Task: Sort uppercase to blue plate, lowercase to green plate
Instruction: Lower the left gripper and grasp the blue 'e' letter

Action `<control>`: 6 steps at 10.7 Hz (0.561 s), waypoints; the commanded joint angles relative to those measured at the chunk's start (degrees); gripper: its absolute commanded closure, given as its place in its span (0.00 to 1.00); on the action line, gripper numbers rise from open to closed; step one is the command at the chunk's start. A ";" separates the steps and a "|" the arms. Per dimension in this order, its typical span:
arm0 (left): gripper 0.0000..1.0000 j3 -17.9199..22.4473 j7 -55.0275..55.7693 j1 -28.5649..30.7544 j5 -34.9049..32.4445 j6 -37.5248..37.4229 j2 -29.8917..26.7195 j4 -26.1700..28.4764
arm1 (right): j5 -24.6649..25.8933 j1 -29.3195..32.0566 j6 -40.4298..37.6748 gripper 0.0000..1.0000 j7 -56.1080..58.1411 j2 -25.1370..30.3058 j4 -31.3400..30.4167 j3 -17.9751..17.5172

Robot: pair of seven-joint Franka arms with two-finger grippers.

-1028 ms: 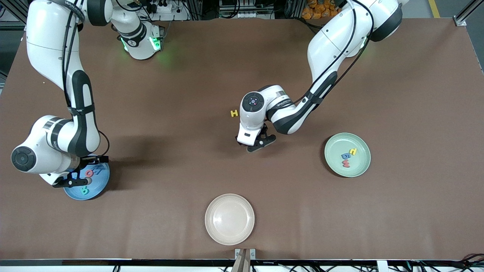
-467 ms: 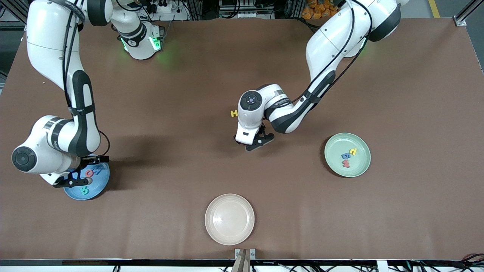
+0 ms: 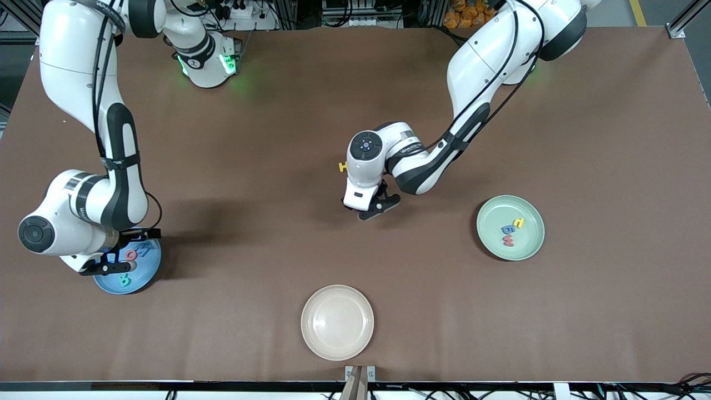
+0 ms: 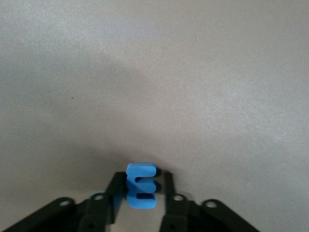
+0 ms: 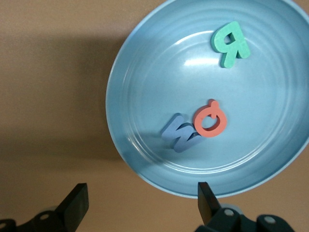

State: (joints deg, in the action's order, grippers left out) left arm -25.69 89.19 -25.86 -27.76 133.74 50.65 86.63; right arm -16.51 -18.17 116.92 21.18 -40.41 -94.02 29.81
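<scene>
A brown matte table (image 3: 266,166) fills the work area, with cabling and equipment along the edge where both arm bases stand.

Left gripper (image 3: 373,210): positioned over the middle of the table. In the left wrist view its two black fingers (image 4: 169,193) stand on either side of a small blue foam lowercase m (image 4: 140,186), lying flat on the table; the fingers sit close against the letter, though firm contact on both faces cannot be confirmed. Above bare tabletop.

A small yellow foam capital H (image 3: 343,166) lies flat on the table just beside the left arm's wrist, farther from the front camera than the gripper, partly hidden by the wrist.

Toward the left arm's end of the table sits the round pale mint-green plate (image 3: 527,250). It contains a small yellow hooked letter (image 3: 519,223), a blue foam g (image 3: 507,229) and a red foam w (image 3: 507,240), clustered together.

Right gripper (image 3: 114,261): over the edge of the round sky-blue plate (image 5: 145,72), fingers spread wide, holding nothing. In the plate lie a teal-green foam R (image 5: 231,43), a red foam Q (image 5: 210,119) and a blue foam capital M (image 5: 179,133); the Q overlaps the M.

A round cream-white plate (image 3: 337,322) sits nearest the front camera, between the two coloured plates.
</scene>
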 commanded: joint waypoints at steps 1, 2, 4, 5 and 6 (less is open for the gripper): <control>0.68 1.08 0.02 -0.68 0.08 0.29 0.85 -1.20 | -0.10 -0.20 -0.64 0.00 0.08 1.39 -0.64 -0.27; 0.72 1.08 -0.07 -0.68 -0.10 0.29 0.85 -1.20 | -0.10 -0.20 -0.73 0.00 0.08 1.47 -0.64 -0.27; 0.82 1.08 -0.16 -0.68 -0.71 0.29 0.85 -1.20 | -0.19 -0.37 -0.64 0.00 0.08 1.39 -0.64 -0.27; 0.89 1.08 -1.03 -0.68 -0.80 0.20 0.77 -1.20 | -0.28 -0.64 -0.73 0.00 0.00 1.39 -0.64 -0.27; 0.94 1.08 -2.00 -0.68 -0.80 0.03 0.50 -1.20 | -0.45 -0.73 -0.81 0.00 0.00 1.47 -0.55 -0.27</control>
State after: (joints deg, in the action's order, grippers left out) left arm -25.56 88.63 -25.88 -27.76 133.69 50.64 86.50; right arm -16.57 -18.56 116.88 21.18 -40.40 -93.98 29.70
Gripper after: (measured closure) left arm 0.727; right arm 0.000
